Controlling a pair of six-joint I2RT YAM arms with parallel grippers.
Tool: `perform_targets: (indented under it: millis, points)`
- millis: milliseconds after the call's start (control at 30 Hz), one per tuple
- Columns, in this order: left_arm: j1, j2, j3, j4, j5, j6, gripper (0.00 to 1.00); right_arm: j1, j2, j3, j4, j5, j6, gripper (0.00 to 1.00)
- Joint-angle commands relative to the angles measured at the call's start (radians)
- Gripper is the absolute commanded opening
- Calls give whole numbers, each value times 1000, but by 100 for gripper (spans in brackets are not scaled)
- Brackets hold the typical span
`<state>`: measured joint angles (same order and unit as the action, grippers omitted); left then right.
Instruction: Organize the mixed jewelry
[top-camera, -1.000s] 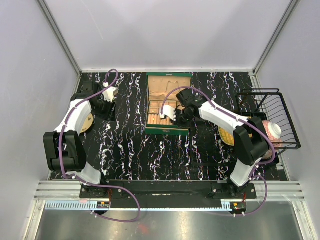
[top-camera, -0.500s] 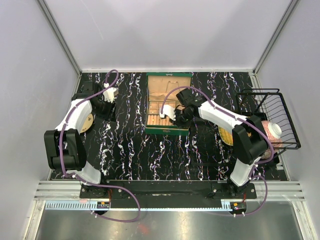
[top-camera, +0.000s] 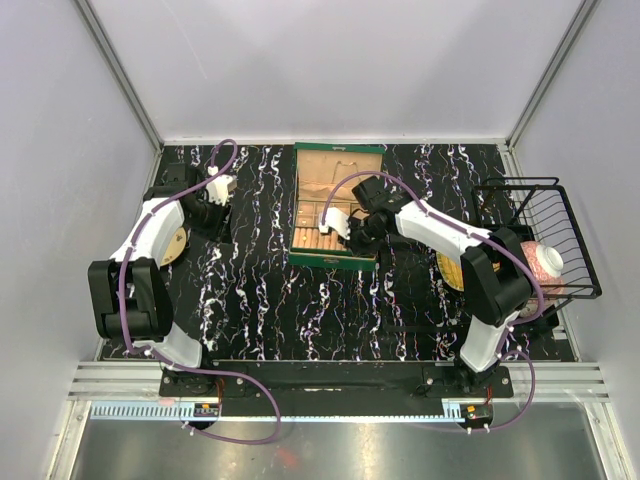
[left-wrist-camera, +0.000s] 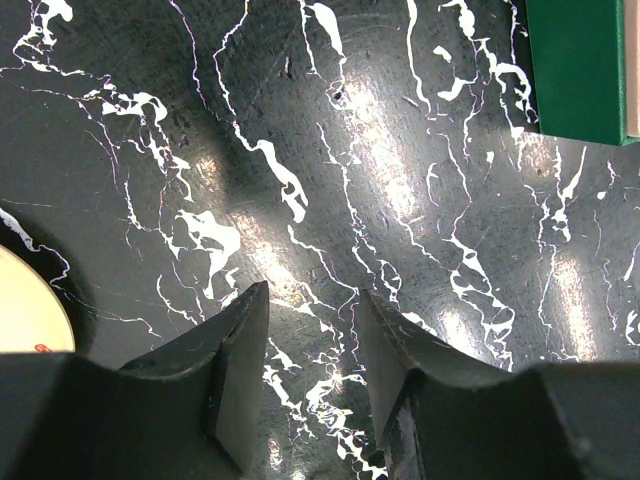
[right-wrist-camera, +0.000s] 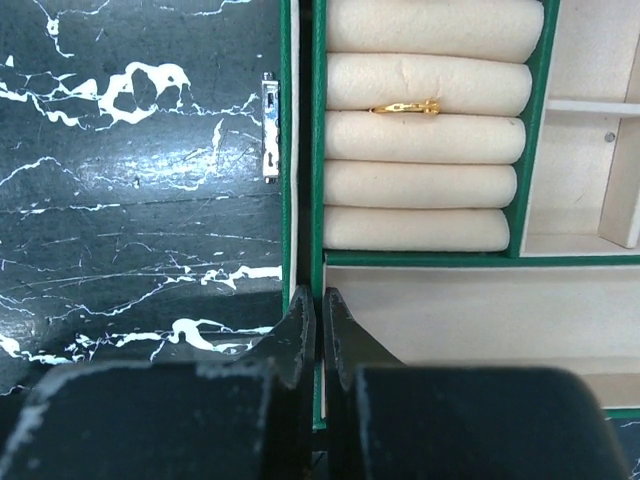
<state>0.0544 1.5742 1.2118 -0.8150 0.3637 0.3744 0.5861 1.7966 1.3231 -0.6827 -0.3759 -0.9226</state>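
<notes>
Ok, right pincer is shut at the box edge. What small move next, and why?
Probably lift the right pincer straight up, clear of the box. A gold ring sits wedged between two rolls. The pincer is shut with nothing showing between its fingers, and its tips hang right at the box's front wall, so a sideways move could bump it.

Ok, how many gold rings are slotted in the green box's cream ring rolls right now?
1: a small gold-toned ring wedged between two cream padded rolls in the green jewelry box, in the right wrist view. More may be hidden beyond it.
</notes>
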Motion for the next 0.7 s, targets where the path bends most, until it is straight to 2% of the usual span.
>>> perform_targets:
  millis: [0, 100, 200, 667]
  points:
    - [7, 3, 26, 16, 29, 15, 44, -5, 4, 21, 118, -24, 28, 10]
    - [7, 3, 28, 16, 35, 15, 44, -5, 9, 21, 120, -14, 47, 22]
    - [5, 4, 28, 14, 43, 15, 44, -5, 1, 18, 126, -3, 56, 27]
    - [7, 4, 31, 20, 66, 9, 44, -6, -80, -12, 120, 2, 108, 37]
